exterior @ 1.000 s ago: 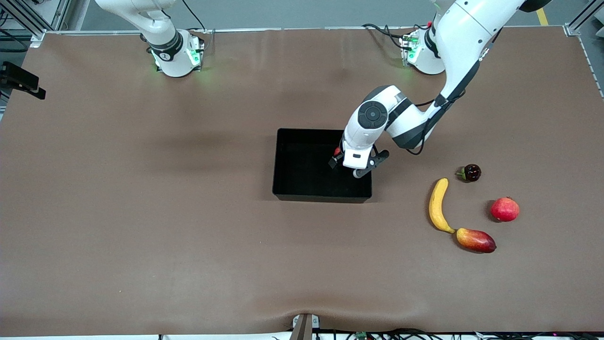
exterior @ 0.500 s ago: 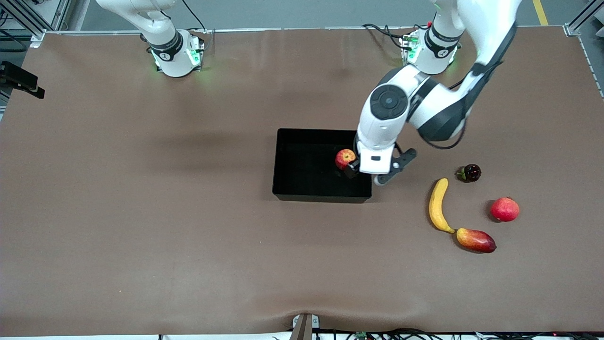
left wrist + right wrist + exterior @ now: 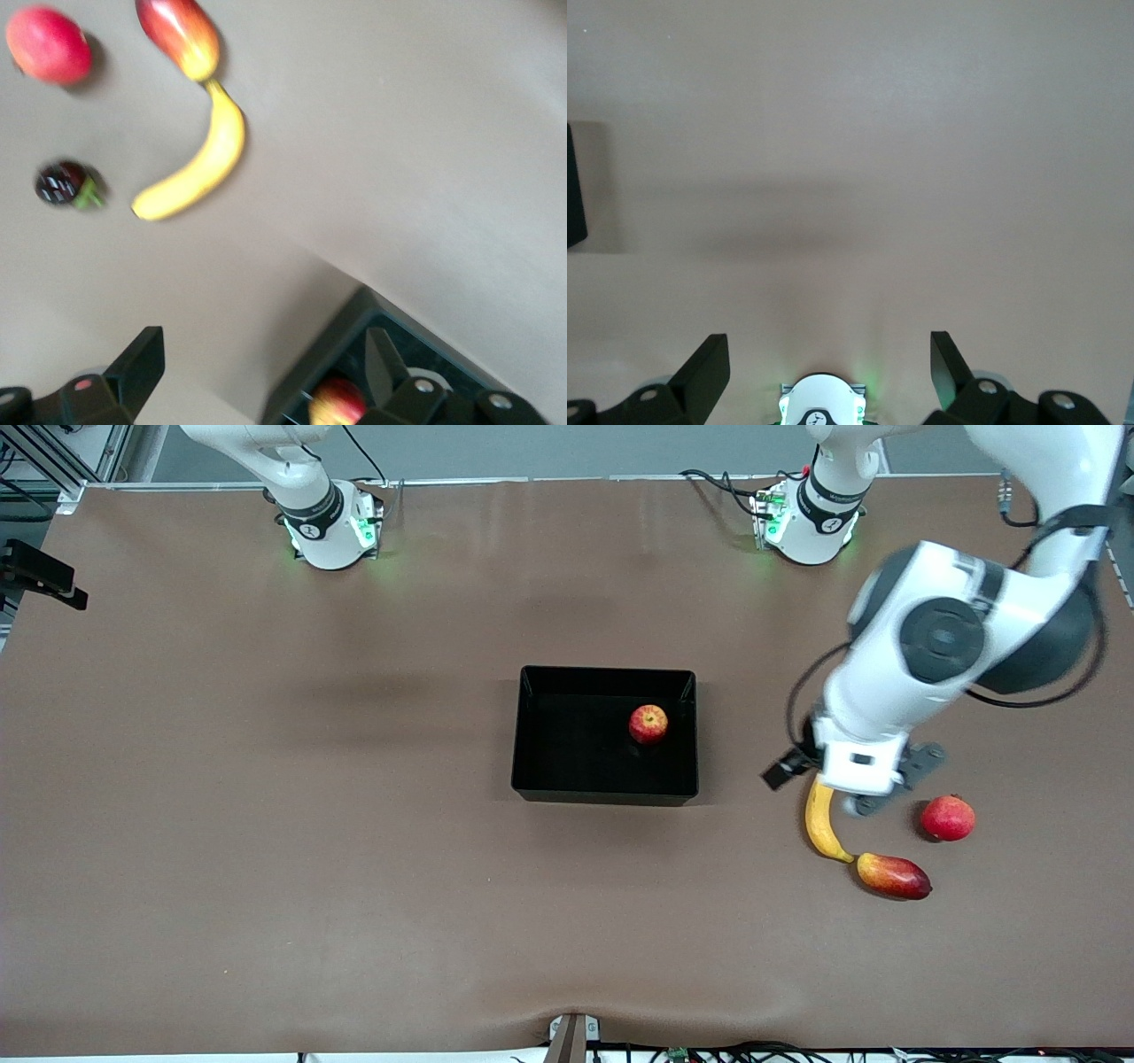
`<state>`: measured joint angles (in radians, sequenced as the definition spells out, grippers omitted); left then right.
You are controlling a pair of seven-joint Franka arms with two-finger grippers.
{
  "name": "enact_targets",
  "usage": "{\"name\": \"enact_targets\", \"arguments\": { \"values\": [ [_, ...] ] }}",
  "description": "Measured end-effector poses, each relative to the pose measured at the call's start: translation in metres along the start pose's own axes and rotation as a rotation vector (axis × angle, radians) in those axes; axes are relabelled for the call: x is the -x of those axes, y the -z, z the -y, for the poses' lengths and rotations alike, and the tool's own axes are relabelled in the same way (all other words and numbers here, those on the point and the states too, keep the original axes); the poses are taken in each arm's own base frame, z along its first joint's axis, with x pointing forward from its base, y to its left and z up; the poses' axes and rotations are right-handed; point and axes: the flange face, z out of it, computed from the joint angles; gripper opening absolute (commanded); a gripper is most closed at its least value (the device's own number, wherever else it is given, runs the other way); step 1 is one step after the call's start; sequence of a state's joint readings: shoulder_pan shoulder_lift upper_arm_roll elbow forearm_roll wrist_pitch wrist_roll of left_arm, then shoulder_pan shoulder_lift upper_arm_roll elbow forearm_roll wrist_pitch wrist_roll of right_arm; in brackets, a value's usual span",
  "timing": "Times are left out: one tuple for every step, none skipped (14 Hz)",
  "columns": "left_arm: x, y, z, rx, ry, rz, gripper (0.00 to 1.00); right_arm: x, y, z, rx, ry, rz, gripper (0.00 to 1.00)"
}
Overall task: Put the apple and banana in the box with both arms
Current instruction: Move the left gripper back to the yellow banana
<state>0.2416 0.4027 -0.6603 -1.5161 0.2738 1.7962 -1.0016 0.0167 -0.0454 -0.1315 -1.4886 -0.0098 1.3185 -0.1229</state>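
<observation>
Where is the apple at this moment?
In the front view, the apple lies inside the black box, close to the wall toward the left arm's end of the table.

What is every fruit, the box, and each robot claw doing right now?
apple: lying in the box, free.
box: open-topped, holds only the apple.
banana: on the table, tip by the mango.
mango: on the table.
red fruit: on the table.
dark fruit: on the table.
left claw: open, empty, over the banana's end.
right claw: open, empty, waiting.
</observation>
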Motion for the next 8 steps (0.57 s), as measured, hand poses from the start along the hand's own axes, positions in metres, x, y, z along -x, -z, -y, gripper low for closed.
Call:
{"name": "enact_targets", "arguments": {
  "values": [
    [-0.02, -0.003, 0.017, -0.001, -0.02, 0.005, 1.0, 0.0, 0.0, -0.001, -0.005, -0.002, -0.001, 1.0],
    [-0.037, -0.007, 0.034, -0.001, -0.028, 0.013, 1.0, 0.0, 0.0, -0.003, -0.009, -0.005, -0.001, 1.0],
    [-0.054, -0.013, 0.049, 0.002, -0.024, 0.021, 1.0, 0.0, 0.0, -0.004, -0.011, -0.007, -0.001, 1.0],
    [-0.069, -0.023, 0.06, 0.012, -0.012, 0.028, 1.0, 0.0, 0.0, -0.004, -0.012, -0.007, -0.002, 1.0],
    [-0.082, -0.038, 0.067, 0.029, 0.001, 0.035, 1.0, 0.0, 0.0, -0.004, -0.013, -0.007, -0.002, 1.0],
    [-0.093, -0.057, 0.07, 0.047, 0.013, 0.048, 1.0, 0.0, 0.0, -0.004, -0.014, -0.007, -0.002, 1.0],
    [-0.101, -0.079, 0.071, 0.059, 0.02, 0.059, 1.0, 0.0, 0.0, -0.004, -0.014, -0.007, -0.002, 1.0],
    [-0.11, -0.102, 0.073, 0.056, 0.021, 0.063, 1.0, 0.0, 0.0, -0.004, -0.014, -0.007, -0.002, 1.0]
  ]
}}
